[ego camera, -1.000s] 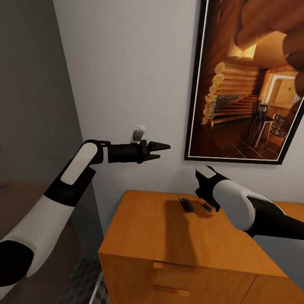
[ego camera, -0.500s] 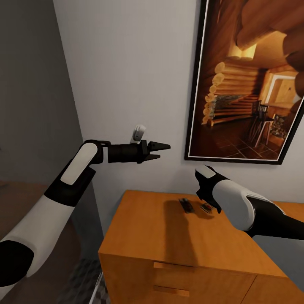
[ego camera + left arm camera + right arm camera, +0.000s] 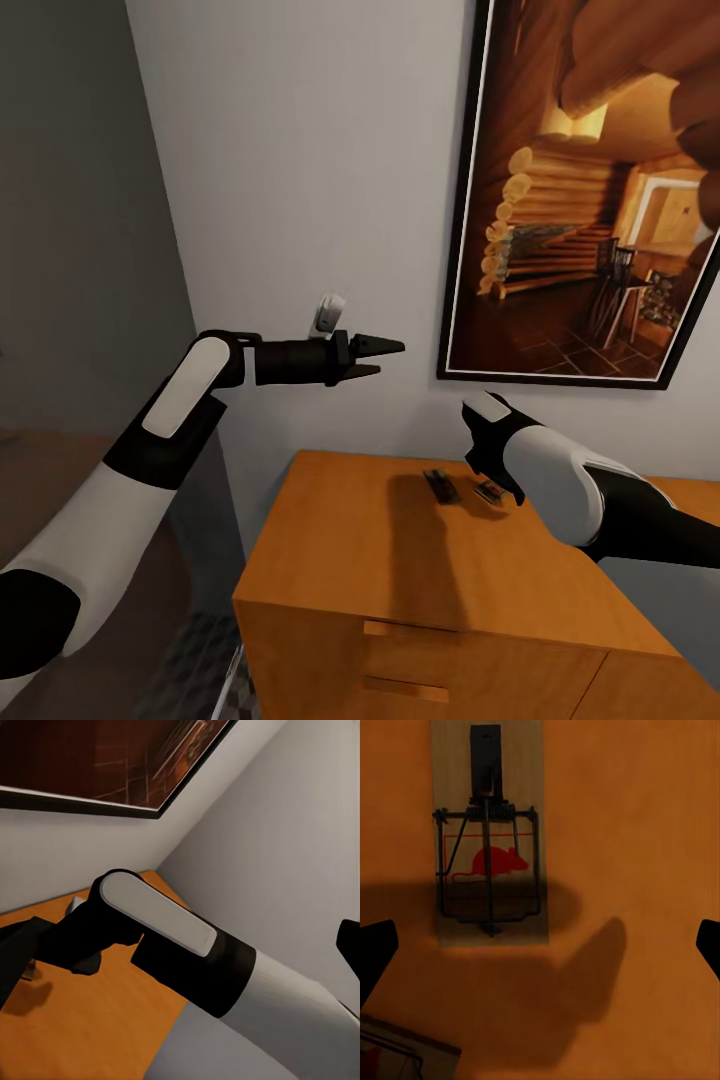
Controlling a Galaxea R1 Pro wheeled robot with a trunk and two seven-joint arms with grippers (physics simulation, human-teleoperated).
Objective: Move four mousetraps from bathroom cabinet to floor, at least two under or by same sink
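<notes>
Head view: two traps (image 3: 441, 486) sit on the cabinet (image 3: 350, 540) top, right arm over them, left gripper (image 3: 378, 358) wide open. Right wrist: gripper (image 3: 540, 945) spread wide above one trap (image 3: 489, 847). Flat board, so fingers could skid off.

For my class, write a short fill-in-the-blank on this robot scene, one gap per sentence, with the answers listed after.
1. The mousetraps lie on top of the orange-brown ____.
2. The mouse printed on the mousetrap in the right wrist view is coloured ____.
3. The right gripper hangs over the cabinet with its jaws ____.
4. The framed picture on the wall shows a log ____.

Answers: cabinet; red; open; cabin
</notes>
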